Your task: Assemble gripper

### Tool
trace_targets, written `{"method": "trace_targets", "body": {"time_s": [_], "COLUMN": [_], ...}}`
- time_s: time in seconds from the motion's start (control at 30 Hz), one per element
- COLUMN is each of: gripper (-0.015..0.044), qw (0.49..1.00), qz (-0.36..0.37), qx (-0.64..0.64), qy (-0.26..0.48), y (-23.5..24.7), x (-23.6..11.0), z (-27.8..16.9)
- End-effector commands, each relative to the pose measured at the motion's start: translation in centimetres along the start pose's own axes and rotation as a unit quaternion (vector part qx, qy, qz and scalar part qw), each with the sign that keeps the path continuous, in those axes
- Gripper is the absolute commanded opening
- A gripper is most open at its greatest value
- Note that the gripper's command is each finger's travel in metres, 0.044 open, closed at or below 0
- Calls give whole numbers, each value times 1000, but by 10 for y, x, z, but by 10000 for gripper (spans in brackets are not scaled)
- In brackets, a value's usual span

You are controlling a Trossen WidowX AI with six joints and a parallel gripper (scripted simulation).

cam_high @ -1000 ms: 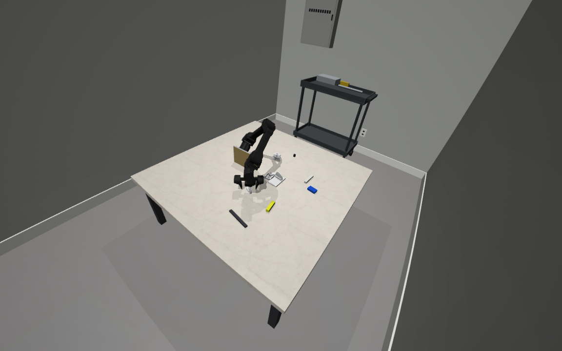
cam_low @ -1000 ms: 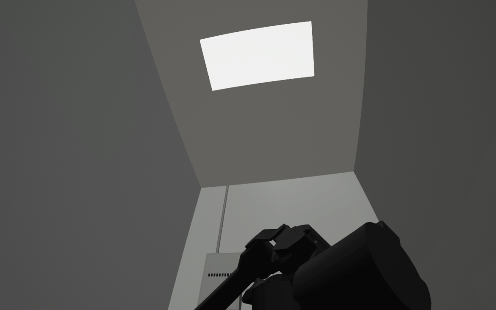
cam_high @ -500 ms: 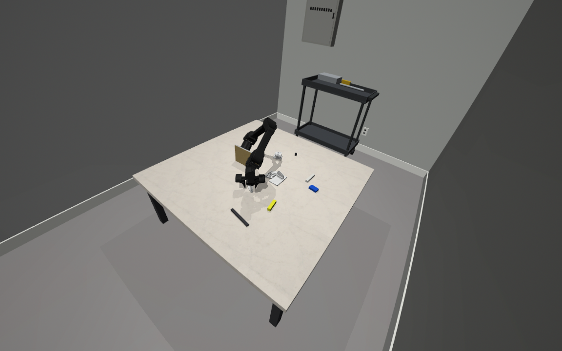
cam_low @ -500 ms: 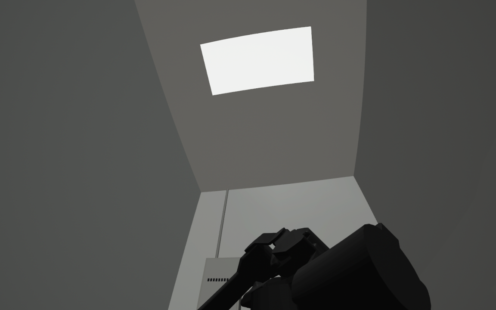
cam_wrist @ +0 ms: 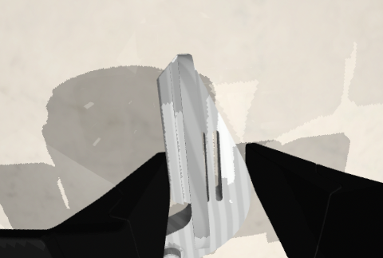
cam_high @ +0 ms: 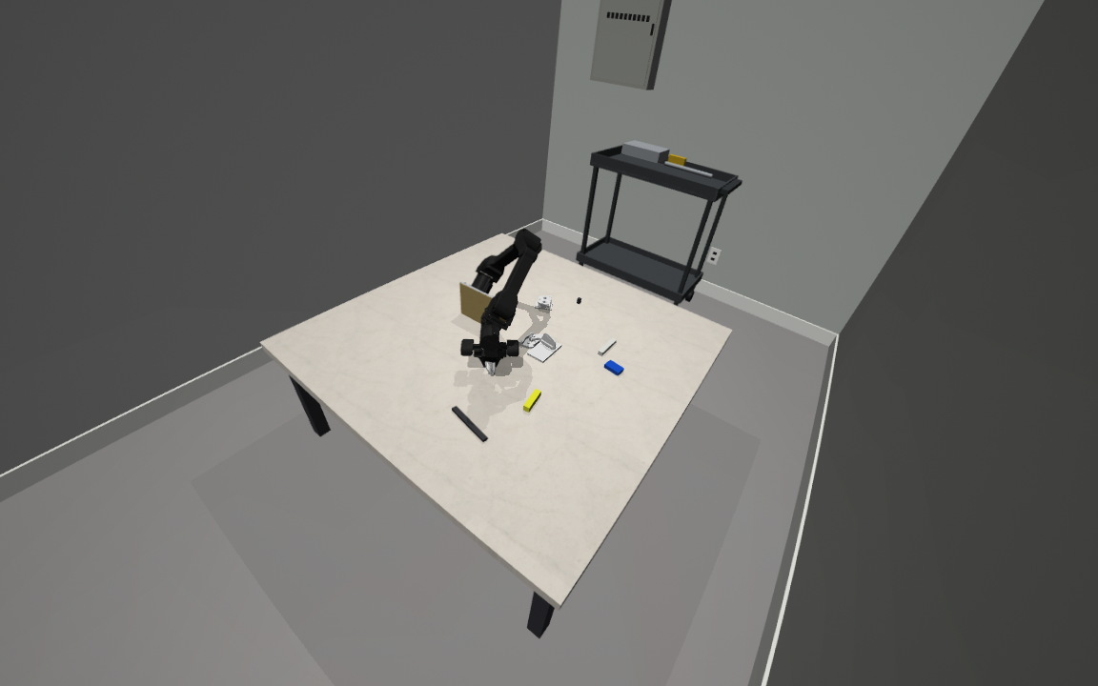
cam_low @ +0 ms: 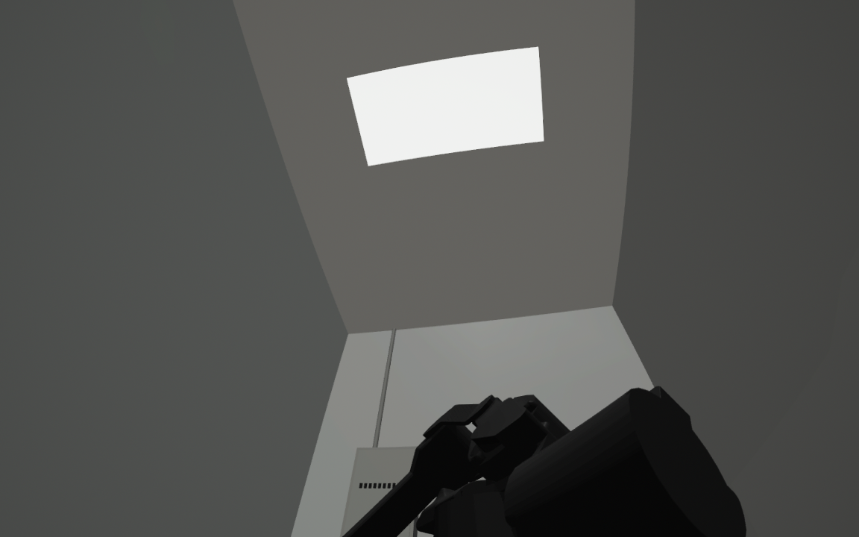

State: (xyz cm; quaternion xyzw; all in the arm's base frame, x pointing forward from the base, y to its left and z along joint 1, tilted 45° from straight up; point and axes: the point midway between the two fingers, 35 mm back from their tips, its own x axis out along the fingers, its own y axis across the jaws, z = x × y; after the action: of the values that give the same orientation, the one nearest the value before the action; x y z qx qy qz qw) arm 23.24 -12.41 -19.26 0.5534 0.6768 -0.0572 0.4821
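My gripper (cam_high: pixel 491 361) (cam_wrist: pixel 207 157) is shut on a white jaw. This slotted jaw (cam_high: pixel 491 370) (cam_wrist: pixel 195 114) stands between the black fingers, its pointed end toward the top of the wrist view and its round pin end at the bottom edge. It is low, at or just above the table. To its right in the top view, a flat white square part (cam_high: pixel 543 351) lies with a grey curved part (cam_high: pixel 548 340) at its back edge. A small white part (cam_high: pixel 544 302) stands farther back. Which of these is the base or the housing plate is too small to tell.
A yellow block (cam_high: pixel 532 400) and a dark bar (cam_high: pixel 468 423) lie in front of the arm. A blue block (cam_high: pixel 614 367), a pale bar (cam_high: pixel 606 346) and a small dark piece (cam_high: pixel 579 300) lie to the right. A tan board (cam_high: pixel 473 303) stands beside the arm's base.
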Motion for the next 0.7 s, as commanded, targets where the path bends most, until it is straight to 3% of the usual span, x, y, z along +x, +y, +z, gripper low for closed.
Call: {"method": "trace_targets", "body": {"time_s": [0.0,0.67], "gripper": [134,134], "qw": [1000,1000], "qz": [0,-1], "qx": [0,2], "qy": [0,-1], "y": [0,0], "x": [0,-48], "z": [0,3]}}
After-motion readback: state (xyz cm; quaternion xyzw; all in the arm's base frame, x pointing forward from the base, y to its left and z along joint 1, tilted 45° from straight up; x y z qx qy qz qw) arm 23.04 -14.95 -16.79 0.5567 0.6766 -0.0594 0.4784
